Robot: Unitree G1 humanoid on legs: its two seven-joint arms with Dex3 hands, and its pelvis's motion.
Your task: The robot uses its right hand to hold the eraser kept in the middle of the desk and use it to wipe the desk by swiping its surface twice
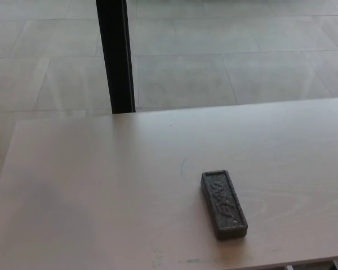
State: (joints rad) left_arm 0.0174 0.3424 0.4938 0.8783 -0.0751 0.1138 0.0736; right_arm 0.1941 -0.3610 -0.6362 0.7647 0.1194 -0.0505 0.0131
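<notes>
1. Broadly, the pale wood-grain desk lies bare around the dark grey rectangular eraser, with wide open surface to its left and behind it; the near edge runs just below it.
2. Raised lettering runs along the eraser's top, too blurred to read.
3. Its surface looks rough and speckled, with rounded corners.
4. Beyond the far edge stand a black upright post and grey tiled floor.
5. Neither hand shows, so their state cannot be told.
</notes>
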